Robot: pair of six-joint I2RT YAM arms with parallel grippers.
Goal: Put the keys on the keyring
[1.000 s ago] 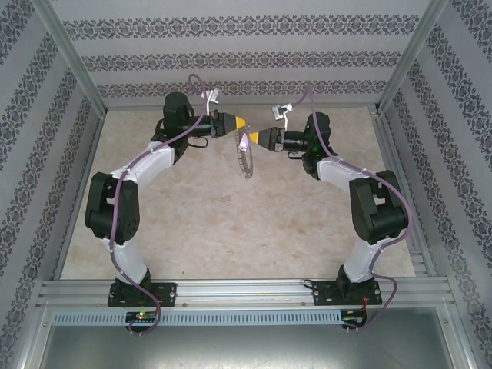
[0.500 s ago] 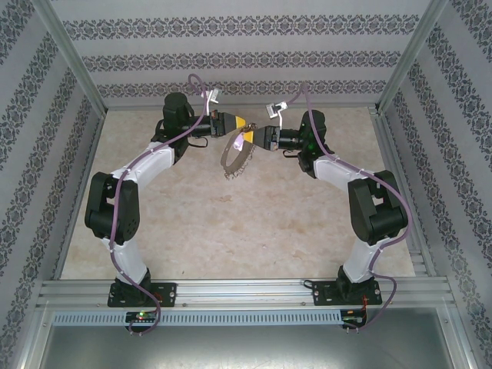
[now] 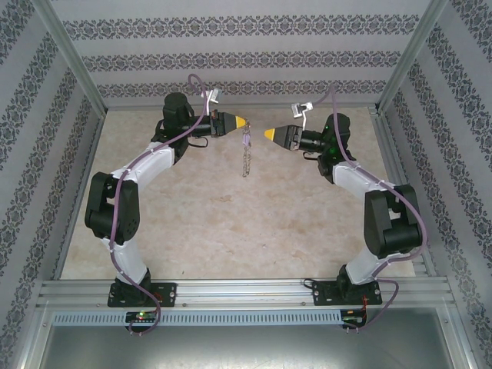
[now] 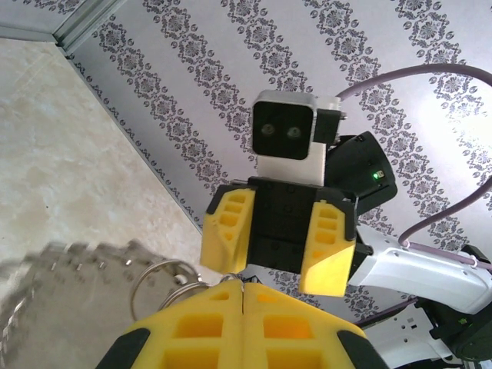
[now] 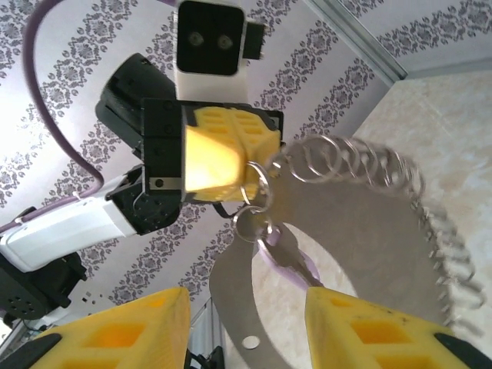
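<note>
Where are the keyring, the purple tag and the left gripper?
keyring (image 5: 361, 231), right wrist view, on its grey band.
purple tag (image 5: 284, 261), right wrist view, on its visible purple edge.
left gripper (image 3: 240, 121), top view, at its closed yellow fingertips.

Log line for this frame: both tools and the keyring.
left tool: shut, pinching keyring | keyring: hanging from left tool | right tool: open, empty, apart from keyring
</note>
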